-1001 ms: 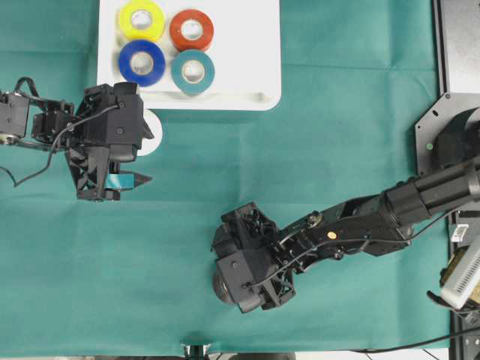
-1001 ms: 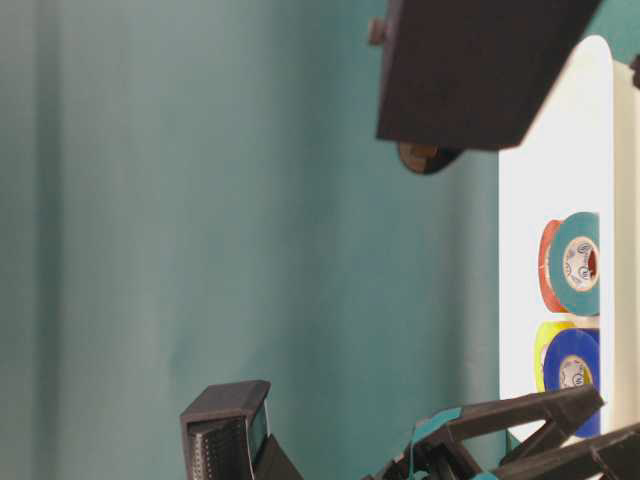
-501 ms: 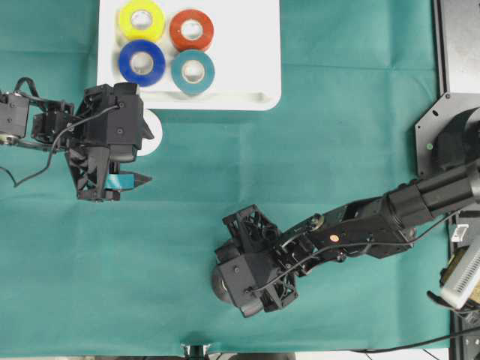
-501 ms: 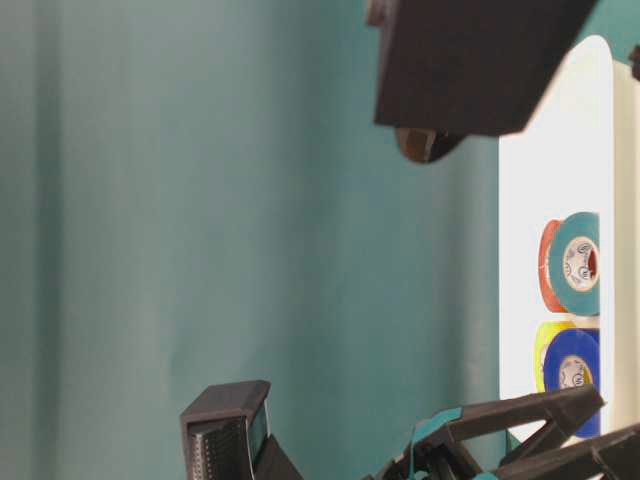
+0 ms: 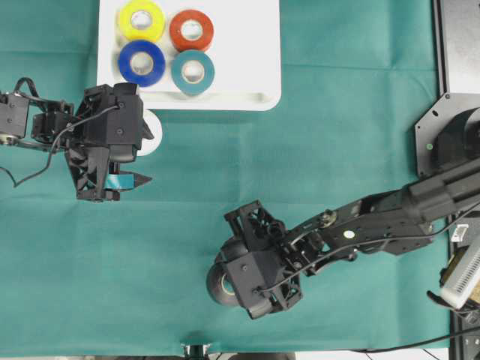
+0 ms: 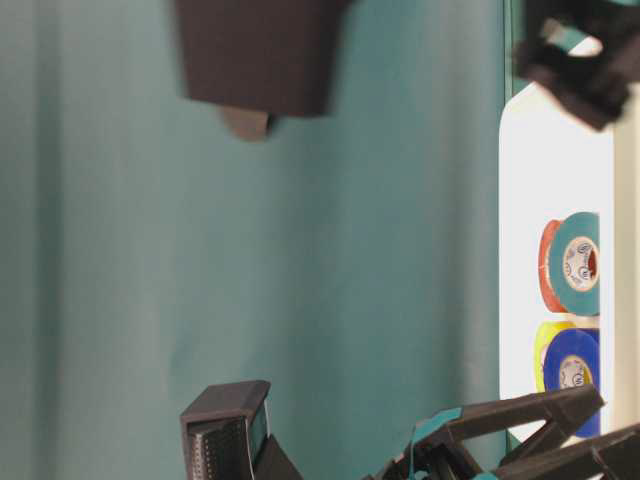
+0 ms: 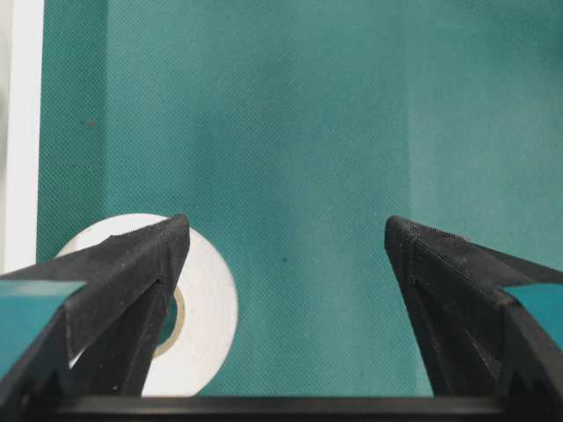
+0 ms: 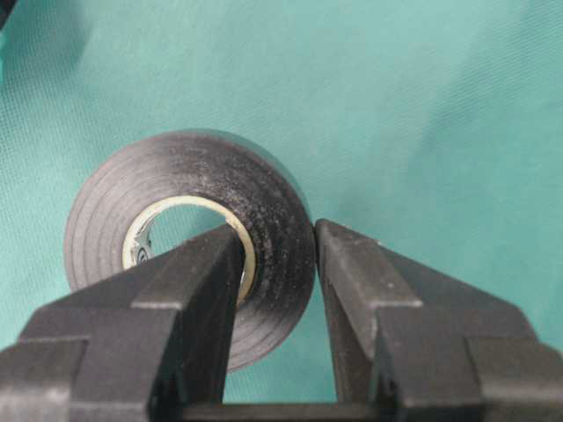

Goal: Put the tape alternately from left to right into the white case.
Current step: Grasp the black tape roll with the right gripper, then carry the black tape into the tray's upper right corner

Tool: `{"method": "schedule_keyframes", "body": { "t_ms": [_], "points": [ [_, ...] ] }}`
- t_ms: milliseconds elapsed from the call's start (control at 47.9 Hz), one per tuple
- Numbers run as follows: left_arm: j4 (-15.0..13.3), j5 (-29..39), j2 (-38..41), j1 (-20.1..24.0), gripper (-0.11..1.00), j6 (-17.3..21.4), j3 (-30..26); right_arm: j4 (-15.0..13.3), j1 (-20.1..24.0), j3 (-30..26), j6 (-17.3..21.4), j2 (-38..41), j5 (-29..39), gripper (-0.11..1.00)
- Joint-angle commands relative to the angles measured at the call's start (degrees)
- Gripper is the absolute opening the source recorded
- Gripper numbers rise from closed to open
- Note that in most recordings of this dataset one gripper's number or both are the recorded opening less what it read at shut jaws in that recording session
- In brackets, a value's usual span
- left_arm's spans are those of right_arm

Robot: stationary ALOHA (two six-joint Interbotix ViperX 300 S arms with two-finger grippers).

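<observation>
The right claw (image 8: 277, 264) is clenching on the black tape roll (image 8: 189, 233); one finger (image 8: 198, 290) is sitting inside the pale core, the other pressing the outer wall, so the roll's wall is pinched between them; in the overhead view the roll (image 5: 220, 283) is showing at the lower left of the claw, over the green cloth of the desk (image 5: 337, 135); whether it is resting on the cloth or lifted clear, I cannot tell. The left claw (image 7: 286, 251) is standing released, jaws spread wide, with the white tape roll (image 7: 207, 308) lying flat on the cloth partly under one finger, just beside the white case (image 5: 255, 52). Inside the case, four rolls are lying flat in a tight square: yellow (image 5: 141, 19), red-orange (image 5: 191, 29), blue (image 5: 142, 62), teal (image 5: 193, 71).
</observation>
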Motion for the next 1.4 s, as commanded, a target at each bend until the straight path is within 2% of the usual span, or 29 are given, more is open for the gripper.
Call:
{"method": "schedule_keyframes", "body": {
  "t_ms": [0,188,396,897,1126,1377],
  "points": [
    [0.0,-0.53,-0.88,-0.18,0.98,0.0,-0.44,-1.23,-0.7,-0.62,-0.09,-4.04,2.46,0.02],
    [0.0,-0.53,-0.88,-0.18,0.98,-0.09,-0.44,-3.96,-3.25,-0.62,-0.09,-6.06,7.03,0.02],
    [0.0,-0.53,-0.88,-0.26,0.98,-0.09,-0.44,-5.54,-7.65,-0.44,0.0,-6.77,7.73,0.02],
    [0.0,-0.53,-0.88,-0.88,0.98,-0.09,-0.44,-8.88,-25.05,3.34,-0.26,-12.13,7.03,0.02],
    [0.0,-0.53,-0.88,-1.05,0.98,-0.09,-0.44,-10.9,-32.26,3.52,-0.26,-12.22,6.15,0.02],
    [0.0,-0.53,-0.88,-1.05,0.98,-0.09,-0.62,-11.87,-39.29,4.04,-0.26,-11.87,4.57,0.02]
  ]
}}
